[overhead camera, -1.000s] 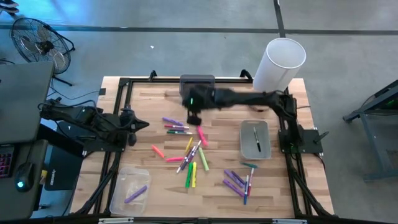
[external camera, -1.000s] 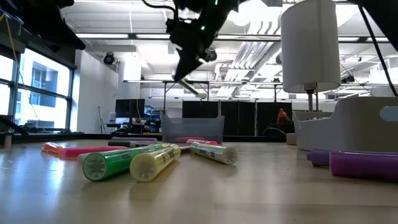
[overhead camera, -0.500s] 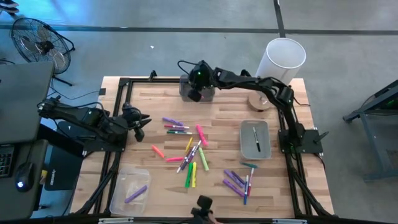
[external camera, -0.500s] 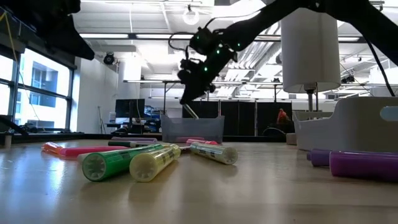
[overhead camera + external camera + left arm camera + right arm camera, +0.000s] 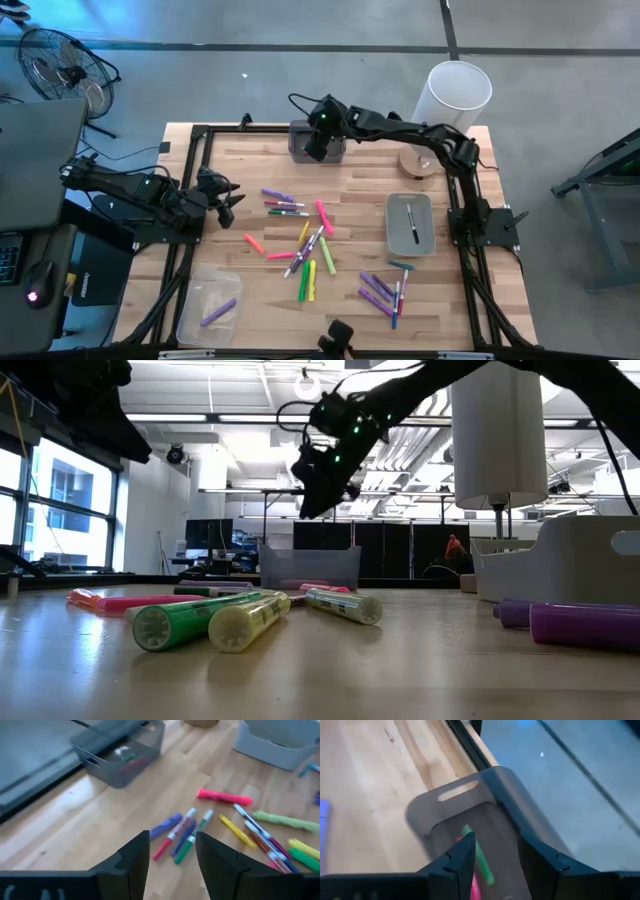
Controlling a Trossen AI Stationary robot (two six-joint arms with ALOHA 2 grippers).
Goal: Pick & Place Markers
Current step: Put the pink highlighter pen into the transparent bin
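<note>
Several markers [image 5: 305, 240] lie loose on the wooden table's middle; the low view shows a green one [image 5: 190, 622] close by. My right gripper [image 5: 313, 150] hangs open over the dark grey bin [image 5: 298, 130] at the far edge, touching nothing. Between its fingers the right wrist view [image 5: 495, 845] shows a green marker [image 5: 481, 861] and a pink one [image 5: 474, 887] lying inside the bin [image 5: 470, 790]. My left gripper [image 5: 231, 203] stands open above the table, left of the loose markers, its fingers [image 5: 172, 842] pointing at a purple, pink and green cluster [image 5: 180, 832].
A grey tray [image 5: 392, 235] with a dark pen stands at the right. A clear tray [image 5: 195, 318] with a purple marker sits near left. A white cylinder [image 5: 450, 100] and a round wooden disc [image 5: 417, 162] stand at the far right. More purple markers [image 5: 378, 292] lie near right.
My right gripper has carried a marker from over the table's middle toward the far edge, over the dark bin, and has opened; the marker no longer hangs below it. My left gripper has opened and edged toward the loose markers.
</note>
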